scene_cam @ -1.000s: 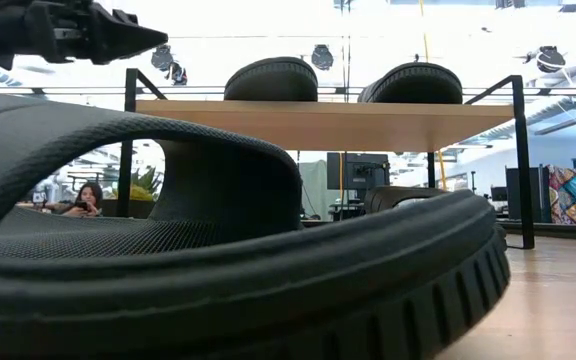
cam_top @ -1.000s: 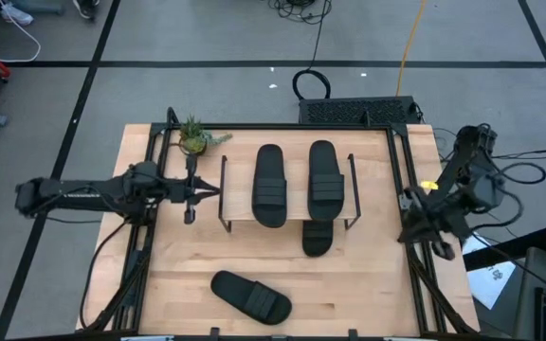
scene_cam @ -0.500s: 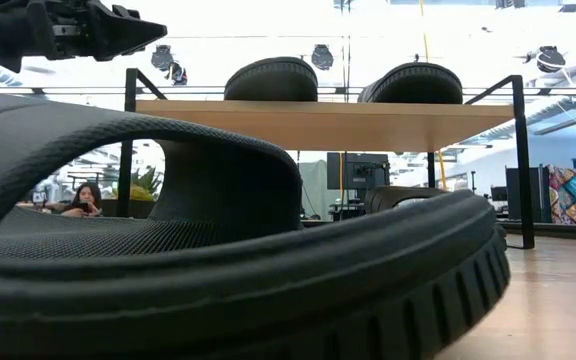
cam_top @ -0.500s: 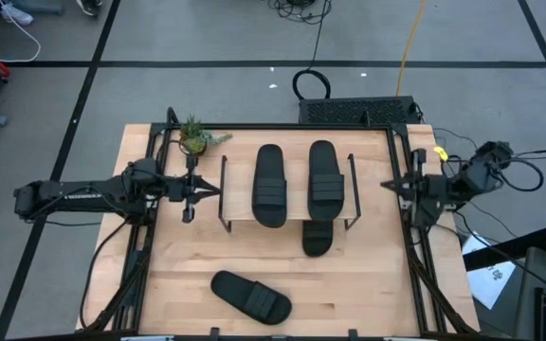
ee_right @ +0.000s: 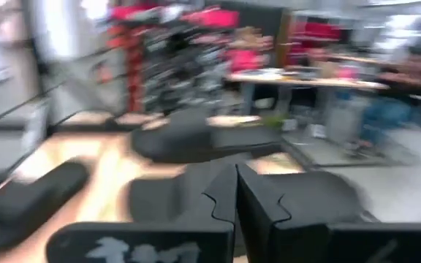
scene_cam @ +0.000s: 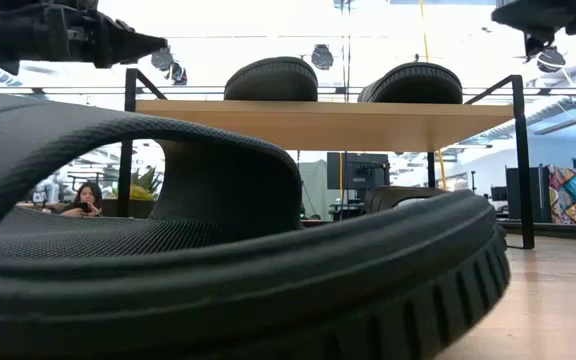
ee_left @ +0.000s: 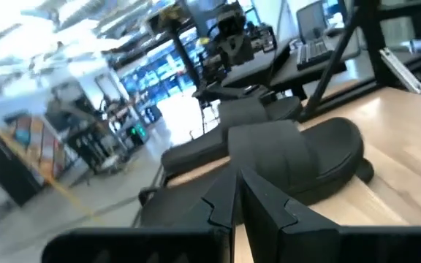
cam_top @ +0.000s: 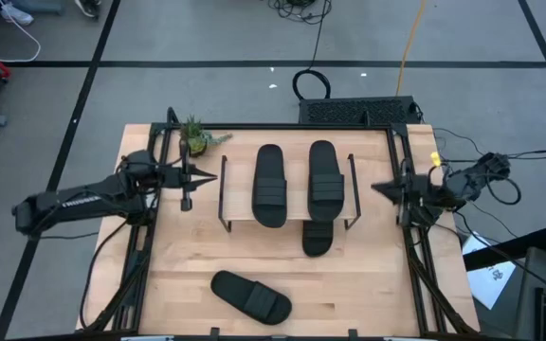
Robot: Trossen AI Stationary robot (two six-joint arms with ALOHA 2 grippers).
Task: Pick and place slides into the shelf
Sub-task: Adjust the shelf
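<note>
The shelf (cam_top: 295, 194) stands mid-table with two black slides (cam_top: 270, 185) (cam_top: 325, 180) lying on its plank. A third slide (cam_top: 318, 237) lies on the table, its far end under the shelf's near edge. A fourth slide (cam_top: 250, 296) lies flat near the table's near edge and fills the low view (scene_cam: 218, 280). My left gripper (cam_top: 212, 176) hovers shut just left of the shelf, pointing at it; the nearest shelf slide (ee_left: 298, 157) shows past its fingers. My right gripper (cam_top: 377, 188) hovers shut just right of the shelf, pointing left.
A small potted plant (cam_top: 195, 138) stands at the table's far left, close behind my left gripper. Black frame rails run along the table's left and right edges (cam_top: 408, 237). Bare wood lies between the shelf and the near slide.
My right arm has moved mostly toward the far edge and turned, so its gripper now points left at the shelf's right end. My left gripper has shifted a little toward the far edge. The slides and shelf have stayed put.
</note>
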